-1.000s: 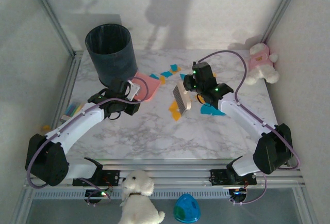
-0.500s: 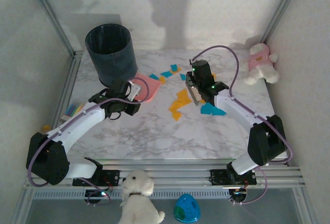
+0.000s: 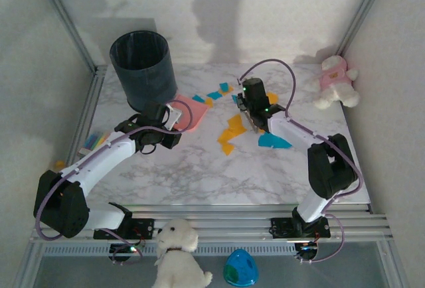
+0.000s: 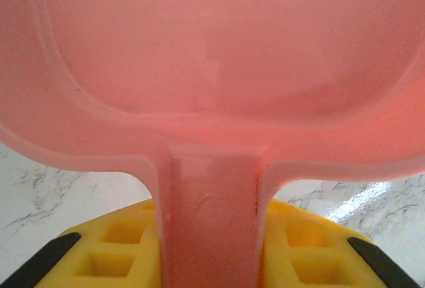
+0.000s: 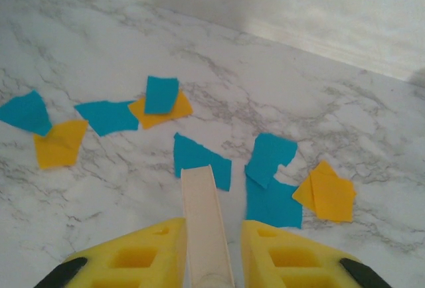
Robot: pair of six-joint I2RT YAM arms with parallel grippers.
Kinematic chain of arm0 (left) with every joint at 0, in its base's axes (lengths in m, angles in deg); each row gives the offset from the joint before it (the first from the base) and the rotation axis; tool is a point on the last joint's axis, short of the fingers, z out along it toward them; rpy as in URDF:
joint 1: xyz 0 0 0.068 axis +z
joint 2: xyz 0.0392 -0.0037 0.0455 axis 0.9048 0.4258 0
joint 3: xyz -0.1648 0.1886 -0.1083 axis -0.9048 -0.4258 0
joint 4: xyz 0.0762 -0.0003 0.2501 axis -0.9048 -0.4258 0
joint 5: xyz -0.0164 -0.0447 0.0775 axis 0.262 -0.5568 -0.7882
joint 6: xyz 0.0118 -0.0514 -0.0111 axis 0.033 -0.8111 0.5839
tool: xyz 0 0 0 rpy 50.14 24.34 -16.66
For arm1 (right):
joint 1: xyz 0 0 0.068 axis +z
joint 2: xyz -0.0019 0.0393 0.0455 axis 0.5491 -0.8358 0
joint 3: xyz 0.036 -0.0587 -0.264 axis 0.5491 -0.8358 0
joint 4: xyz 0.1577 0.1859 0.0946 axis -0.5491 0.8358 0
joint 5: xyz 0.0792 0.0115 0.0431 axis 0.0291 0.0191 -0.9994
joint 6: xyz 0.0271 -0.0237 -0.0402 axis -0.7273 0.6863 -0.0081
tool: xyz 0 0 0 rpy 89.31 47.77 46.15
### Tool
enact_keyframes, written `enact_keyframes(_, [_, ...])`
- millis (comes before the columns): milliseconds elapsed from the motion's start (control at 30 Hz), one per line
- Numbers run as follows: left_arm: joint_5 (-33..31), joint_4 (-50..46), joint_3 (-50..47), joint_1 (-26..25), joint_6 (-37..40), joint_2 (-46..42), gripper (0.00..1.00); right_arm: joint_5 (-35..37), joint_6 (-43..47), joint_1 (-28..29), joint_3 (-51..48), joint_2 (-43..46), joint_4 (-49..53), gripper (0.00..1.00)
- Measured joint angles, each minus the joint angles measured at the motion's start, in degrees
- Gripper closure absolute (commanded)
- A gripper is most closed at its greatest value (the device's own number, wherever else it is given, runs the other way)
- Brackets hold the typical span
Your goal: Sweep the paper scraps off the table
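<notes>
Right wrist – r. hand (image 5: 211, 229) clenched on brush handle (image 5: 199, 192) – paper scraps (image 5: 199, 157) just ahead.

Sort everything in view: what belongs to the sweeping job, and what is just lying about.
Job: paper scraps, table, pink dustpan in left gripper, brush in right gripper, dark bin.
Lying about: plush toy in pink, white plush dog, blue egg-shaped toy, sticky notes pack.

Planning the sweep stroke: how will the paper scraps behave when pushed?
The paper scraps lie thin and flat, so probably light and floppy. On the smooth table they'd likely slide easily; overlapping ones may bunch up.
</notes>
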Motion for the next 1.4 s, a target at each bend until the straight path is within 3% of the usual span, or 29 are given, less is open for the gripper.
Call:
enact_keyframes(800, [0.0,-0.04,0.0,-0.37,0.26,0.02,1.0,-10.43,3.23,2.38,-2.84,3.41,3.43,1.0])
enact_keyframes(1167, [0.33,-1.33,0.0,-1.79,2.34,0.81,1.0,-9.9,1.79,3.82,-6.19,7.67,4.39,1.0])
enact_keyframes(1400, [0.44,-4.98,0.09,-3.82,6.84,1.7,1.0,-4.92,-2.71,3.82,-7.15,9.27,5.22,1.0])
